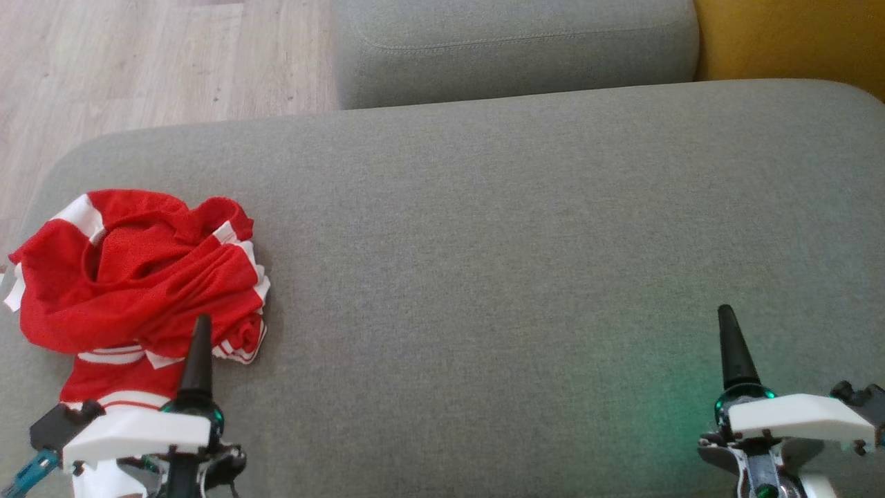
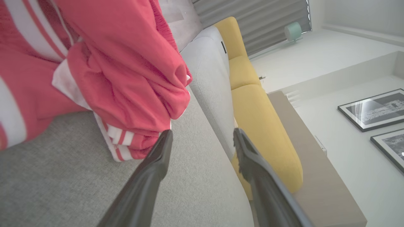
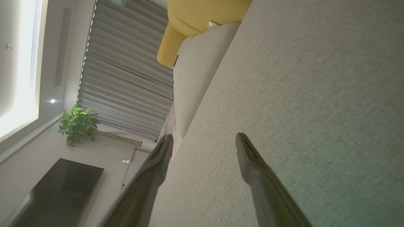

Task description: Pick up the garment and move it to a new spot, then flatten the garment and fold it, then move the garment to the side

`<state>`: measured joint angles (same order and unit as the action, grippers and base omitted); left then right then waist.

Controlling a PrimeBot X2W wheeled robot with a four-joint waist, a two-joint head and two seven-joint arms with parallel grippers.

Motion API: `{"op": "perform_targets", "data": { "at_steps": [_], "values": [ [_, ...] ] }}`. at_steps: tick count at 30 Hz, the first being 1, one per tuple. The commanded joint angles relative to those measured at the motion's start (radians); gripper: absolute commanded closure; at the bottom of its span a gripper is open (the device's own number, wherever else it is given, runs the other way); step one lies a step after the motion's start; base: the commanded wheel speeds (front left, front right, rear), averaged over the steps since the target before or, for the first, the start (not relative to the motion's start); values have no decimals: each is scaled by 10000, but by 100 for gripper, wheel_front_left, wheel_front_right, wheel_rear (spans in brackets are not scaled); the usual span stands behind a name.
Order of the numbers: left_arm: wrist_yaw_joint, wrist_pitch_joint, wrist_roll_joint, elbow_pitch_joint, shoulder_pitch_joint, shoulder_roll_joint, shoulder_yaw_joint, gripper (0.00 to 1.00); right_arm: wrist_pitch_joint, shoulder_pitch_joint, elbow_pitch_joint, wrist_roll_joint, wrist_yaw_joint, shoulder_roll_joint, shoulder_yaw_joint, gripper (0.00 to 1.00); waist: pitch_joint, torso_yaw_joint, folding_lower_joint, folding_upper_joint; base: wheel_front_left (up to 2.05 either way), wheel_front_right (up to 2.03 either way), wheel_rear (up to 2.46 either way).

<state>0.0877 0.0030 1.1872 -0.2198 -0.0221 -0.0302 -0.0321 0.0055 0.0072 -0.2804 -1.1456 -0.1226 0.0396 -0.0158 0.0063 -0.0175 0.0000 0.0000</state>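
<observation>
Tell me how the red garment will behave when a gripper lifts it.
Probably floppy: the garment lies crumpled in soft folds, so it should drape and unfurl from one pinch. Likely light: the fabric looks thin and mesh-like. Pushed, it would probably bunch rather than slide on the textured cushion.

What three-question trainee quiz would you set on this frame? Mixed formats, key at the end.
1. Multiple choice: the garment lies on the grey cushion: A) crumpled at the robot's left; B) folded flat mid-cushion; C) spread out at the robot's right.
2. True or false: the left gripper is shut on the garment.
3. Fill in: the right gripper is open above bare ____.
Key: 1 A. 2 False: its jaws stand open and hold nothing. 3 cushion.
</observation>
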Motion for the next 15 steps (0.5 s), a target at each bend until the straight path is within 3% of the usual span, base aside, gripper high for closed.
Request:
{"op": "perform_targets", "data": {
  "at_steps": [1,15],
  "values": [
    [-8,-119,-265,444,170,-110,-16,0,-128,-518,404,274,-25,71,136,0,-1,-2,0,0,0,0,0],
    [-52,-559,-2178,847,-69,-126,260,0,-570,-502,553,2113,-35,120,737,0,-75,11,0,0,0,0,0]
  ]
}}
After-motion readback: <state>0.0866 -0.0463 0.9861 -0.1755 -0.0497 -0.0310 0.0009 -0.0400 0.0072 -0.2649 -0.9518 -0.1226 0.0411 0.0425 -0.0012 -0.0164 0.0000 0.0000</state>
